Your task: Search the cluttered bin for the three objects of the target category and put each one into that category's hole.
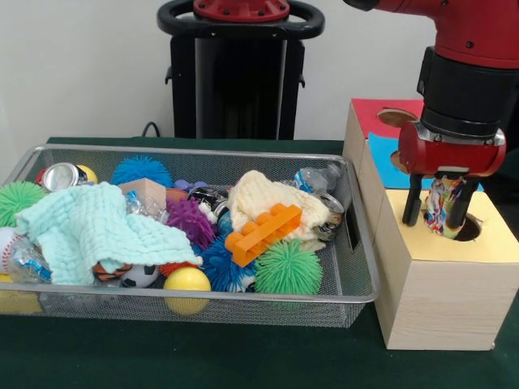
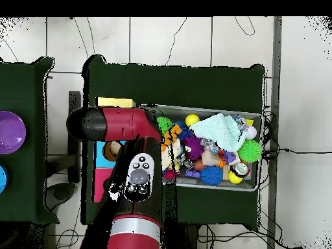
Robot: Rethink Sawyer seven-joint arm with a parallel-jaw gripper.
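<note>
My gripper hangs over the yellow end of the wooden box, at the right in the front view. It is shut on a colourful crumpled object, whose lower end dips into the round hole in the yellow top. The wire bin to the left is full of clutter: crushed cans, spiky balls, cloths. In the overhead view the arm covers the gripper and most of the box.
The bin holds a mint cloth, an orange brick, a green spiky ball, a yellow ball and a cream cloth. The box's red section has its own hole. A purple bowl sits on a side table.
</note>
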